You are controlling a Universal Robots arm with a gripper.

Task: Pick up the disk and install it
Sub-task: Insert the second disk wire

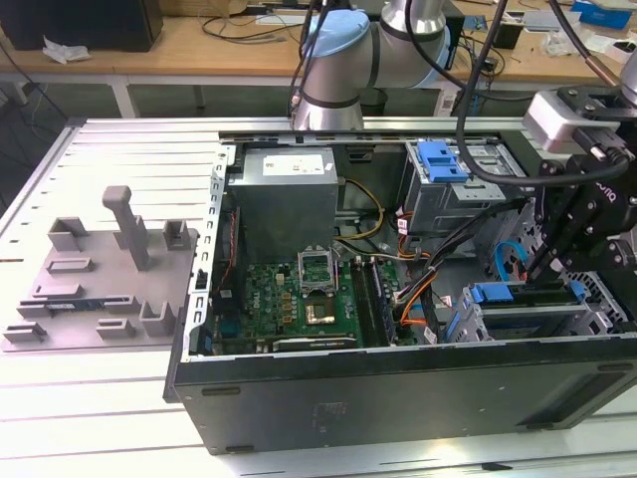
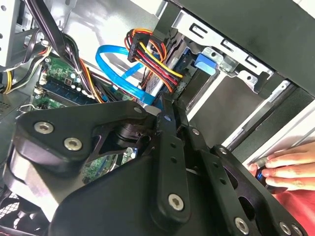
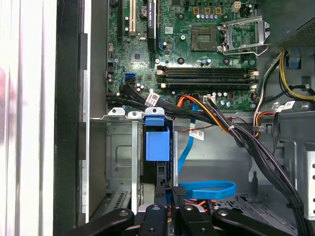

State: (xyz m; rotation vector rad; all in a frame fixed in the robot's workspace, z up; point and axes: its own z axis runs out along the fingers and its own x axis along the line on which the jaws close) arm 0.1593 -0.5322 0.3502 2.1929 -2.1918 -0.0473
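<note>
The disk (image 1: 532, 321) stands on edge in the drive cage (image 1: 597, 299) at the open computer case's corner, on the exterior view's right, under a blue latch (image 1: 493, 294). My gripper (image 1: 542, 271) reaches down onto it from above. In the first wrist view its fingertips (image 3: 176, 192) stand close together on the disk's dark upper edge (image 3: 158, 179), just behind the blue latch (image 3: 157, 140). The second wrist view shows the black gripper (image 2: 170, 110) pressed in beside the cage wall (image 2: 231, 98).
A grey fixture (image 1: 100, 279) with upright posts lies on the table at the exterior view's left. A motherboard (image 1: 299, 299), power supply (image 1: 289, 189), loose cables (image 3: 206, 189) and a second latched cage (image 1: 443, 164) crowd the case. A person's hand (image 2: 290, 169) is beside the case.
</note>
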